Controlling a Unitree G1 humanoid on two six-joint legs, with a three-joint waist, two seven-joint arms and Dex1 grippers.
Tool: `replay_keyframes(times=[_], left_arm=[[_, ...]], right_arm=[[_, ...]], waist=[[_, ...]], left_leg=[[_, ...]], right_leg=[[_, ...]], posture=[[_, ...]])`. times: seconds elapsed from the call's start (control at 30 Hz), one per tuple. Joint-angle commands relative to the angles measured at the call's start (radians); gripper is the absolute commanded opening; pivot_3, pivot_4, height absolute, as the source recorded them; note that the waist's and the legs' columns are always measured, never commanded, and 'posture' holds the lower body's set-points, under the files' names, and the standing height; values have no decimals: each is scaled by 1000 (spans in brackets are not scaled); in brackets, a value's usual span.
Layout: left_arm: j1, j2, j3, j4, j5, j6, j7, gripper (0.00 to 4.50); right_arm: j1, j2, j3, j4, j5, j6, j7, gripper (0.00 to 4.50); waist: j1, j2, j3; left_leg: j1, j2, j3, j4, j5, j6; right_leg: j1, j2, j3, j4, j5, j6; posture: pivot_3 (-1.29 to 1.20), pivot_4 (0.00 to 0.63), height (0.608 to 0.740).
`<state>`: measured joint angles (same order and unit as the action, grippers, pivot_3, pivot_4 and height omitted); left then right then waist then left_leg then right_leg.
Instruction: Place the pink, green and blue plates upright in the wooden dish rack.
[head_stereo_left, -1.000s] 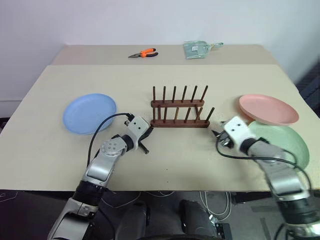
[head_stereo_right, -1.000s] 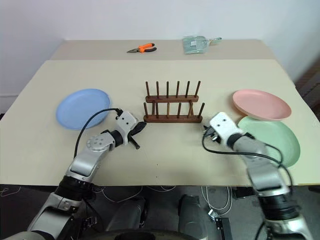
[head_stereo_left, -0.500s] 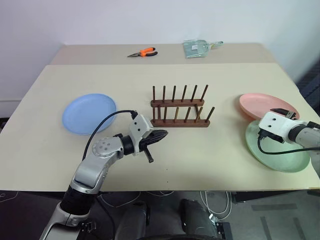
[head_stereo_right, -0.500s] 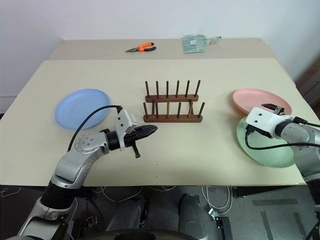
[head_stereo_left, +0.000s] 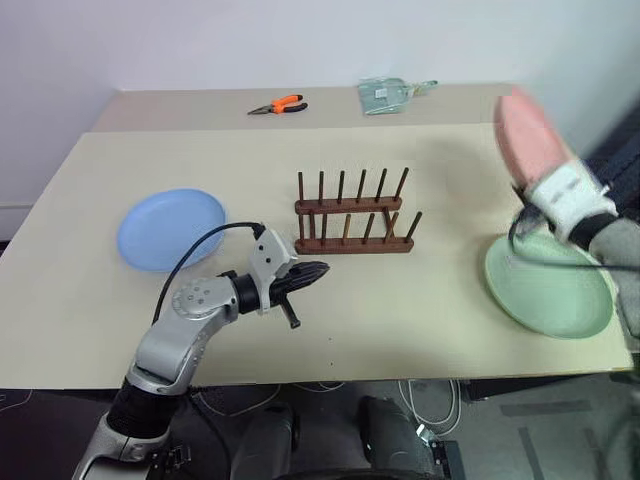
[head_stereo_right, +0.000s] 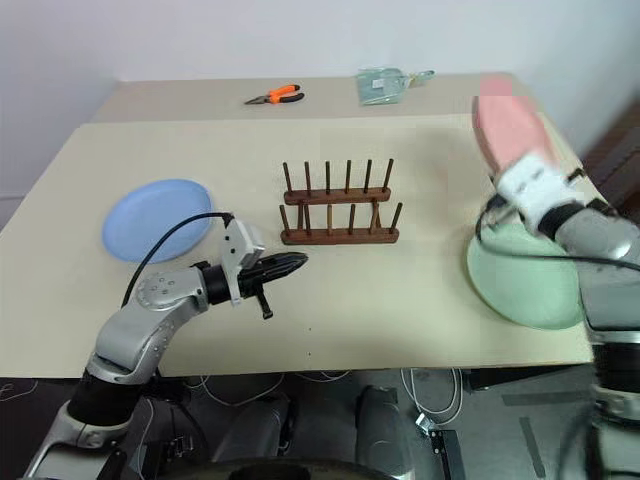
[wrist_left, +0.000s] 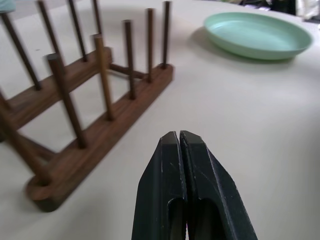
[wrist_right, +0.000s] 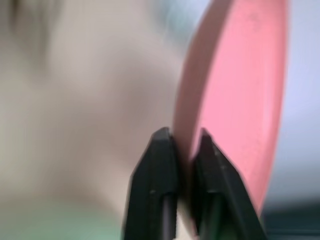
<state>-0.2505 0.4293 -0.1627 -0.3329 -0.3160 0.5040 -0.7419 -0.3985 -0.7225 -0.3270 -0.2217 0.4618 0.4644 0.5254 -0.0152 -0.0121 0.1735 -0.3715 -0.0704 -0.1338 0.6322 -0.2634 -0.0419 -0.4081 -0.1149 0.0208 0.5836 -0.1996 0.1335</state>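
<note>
Table (head_stereo_left: 400, 310) — beige, wide, its near edge running along the bottom of both eye views, with a second beige surface butted against its far edge. Broad bare room in front of the wooden dish rack (head_stereo_left: 352, 215) and between the rack and each side plate.

Green plate (head_stereo_left: 548, 284) lay flat near the table's right near corner, its rim close to the right edge. Blue plate (head_stereo_left: 171, 228) lay flat on the left, well apart from the rack, room on all sides. Rack stood mid-table, no plate in its pegs; in the left wrist view it sat just ahead of the left gripper, its back rail cut off at the left.

Pink plate (wrist_right: 240, 90) was up in the air on the right, above the green plate and clear of the table, held on edge. Right gripper (wrist_right: 182, 145) was clamped on its rim, one finger each side. In the eye views the plate and wrist were blurred and hard to make out.

Left gripper (wrist_left: 179, 145) was clenched tight on nothing, fingers pressed together, hovering over bare table just short of the rack's left near corner.

On the far surface: orange-handled pliers (head_stereo_left: 279, 105) and a clear packet (head_stereo_left: 388, 95) — contents unreadable
</note>
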Motion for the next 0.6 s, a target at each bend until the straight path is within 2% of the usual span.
replay_keyframes(times=[0.03, 0.13, 0.23, 0.53, 0.6], left_arm=[[-11, 4, 22, 8, -4, -33, -2, 0], [-6, 8, 20, 12, -4, -42, -2, 0], [5, 11, 20, 4, -6, -42, 0, 0], [27, 12, 17, -4, -3, -47, 7, 0], [30, 10, 14, -1, -1, -52, 9, 0]], right_arm=[[-48, 67, -113, -213, 430, 228, -80, 58], [-64, 131, -110, -246, 575, 318, -221, 58], [-60, 143, -101, -261, 646, 361, -280, 58], [-37, 120, -28, -205, 629, 440, -337, 58], [-45, 121, -9, -170, 598, 444, -351, 848]], waist=[[8, 0, 0], [28, -2, 0], [30, -1, 0], [24, -1, 0], [25, -1, 0]], left_leg=[[-1, 0, -1, 0, 0, 0], [-2, -1, -3, 0, 0, 0], [-3, -2, -2, 1, 0, 0], [-2, -1, 0, -1, 0, 0], [-2, -2, 0, 0, 0, 0]], right_leg=[[0, 0, -1, 0, 0, 0], [0, -1, -3, -2, -1, -1], [1, -3, -3, -3, -1, -2], [-1, -2, -2, -2, -1, -2], [-1, -2, -2, -2, -1, -2]], posture=[[0, 150, 740], [0, 150, 740], [0, 150, 740], [0, 150, 740], [0, 150, 740]])
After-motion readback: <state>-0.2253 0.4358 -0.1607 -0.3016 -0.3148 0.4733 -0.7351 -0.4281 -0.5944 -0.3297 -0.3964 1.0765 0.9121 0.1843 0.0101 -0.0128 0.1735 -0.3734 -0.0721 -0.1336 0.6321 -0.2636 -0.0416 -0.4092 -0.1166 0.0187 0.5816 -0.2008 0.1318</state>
